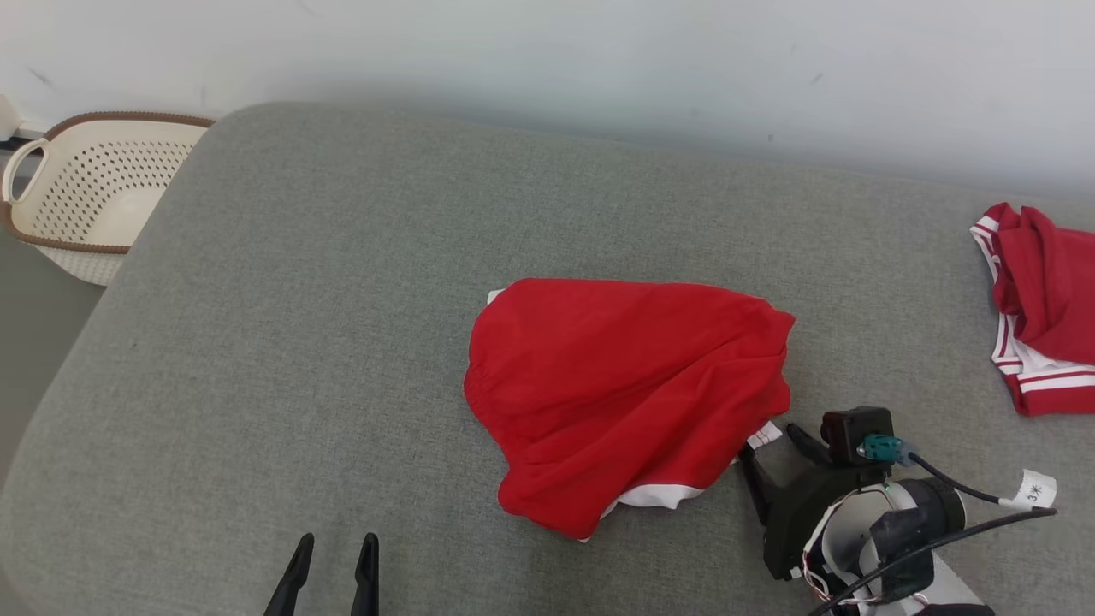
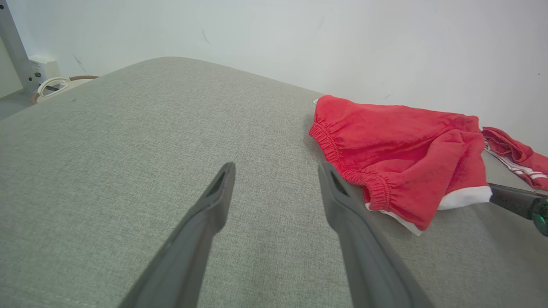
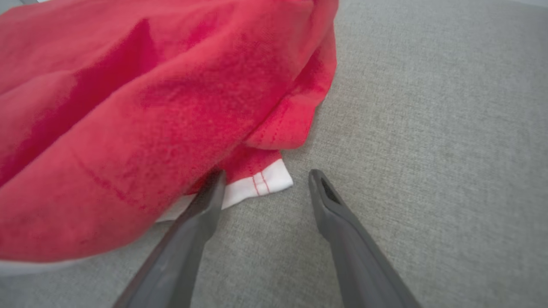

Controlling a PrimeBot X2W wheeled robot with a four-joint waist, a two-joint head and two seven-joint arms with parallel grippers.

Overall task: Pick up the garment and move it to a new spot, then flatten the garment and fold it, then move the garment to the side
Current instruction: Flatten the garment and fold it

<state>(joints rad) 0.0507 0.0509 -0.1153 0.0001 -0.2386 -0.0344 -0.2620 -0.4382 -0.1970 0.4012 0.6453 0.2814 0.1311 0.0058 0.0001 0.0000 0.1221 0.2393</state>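
You have the red garment (image 1: pixel 629 398) lying crumpled near the middle of the grey cushion (image 1: pixel 299 342). Your right gripper (image 1: pixel 767 443) sits at its lower right edge, fingers spread wide, with the white hem corner (image 3: pixel 261 184) just beside one fingertip and nothing clamped. Your left gripper (image 1: pixel 338 541) is well apart from it, also spread wide, holding nothing. A striped red cloth (image 1: pixel 1044 299) lies far right, and a basket (image 1: pixel 94 188) sits off the left.

The garment (image 1: pixel 624 385) at centre frame is soft red cloth, matt, with a white stitched hem. The surface (image 1: pixel 342 299) beneath is grey woven fabric, coarse-grained and matt. The basket (image 1: pixel 128 117) at upper left is cream perforated plastic, faintly glossy. The fingers (image 3: pixel 342 239) of the right gripper (image 3: pixel 265 179) look like dark, smooth, matt plastic.
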